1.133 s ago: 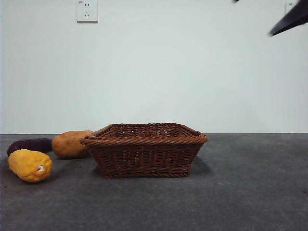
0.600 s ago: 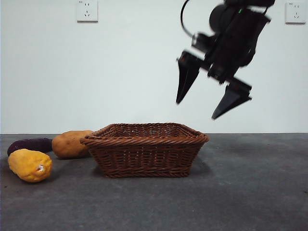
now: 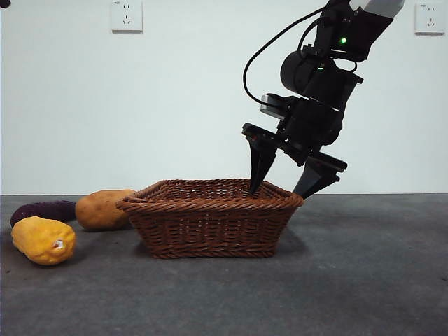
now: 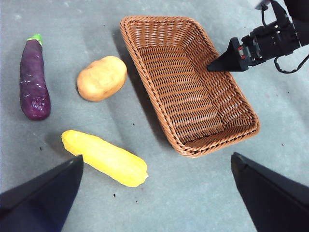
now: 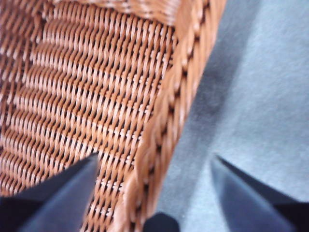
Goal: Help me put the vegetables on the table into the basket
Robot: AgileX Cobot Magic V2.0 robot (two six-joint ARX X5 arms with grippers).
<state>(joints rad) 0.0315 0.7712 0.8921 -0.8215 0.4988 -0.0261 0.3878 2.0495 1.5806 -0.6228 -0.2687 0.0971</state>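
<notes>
My right gripper [image 3: 288, 190] is spread wide, straddling the wicker basket's [image 3: 210, 227] right rim, apparently to steady it, while my left gripper [image 4: 154, 193] hangs open above, with corn [image 3: 43, 240], potato [image 3: 103, 208] and eggplant [image 3: 42, 211] on the table [image 3: 350, 280] left of it.

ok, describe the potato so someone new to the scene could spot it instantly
Start at the brown wicker basket on the grey table. Three vegetables lie outside one long side of it; the potato lies nearest that rim. It is the short, tan oval one, unlike the long purple eggplant and the long yellow corn.
</notes>
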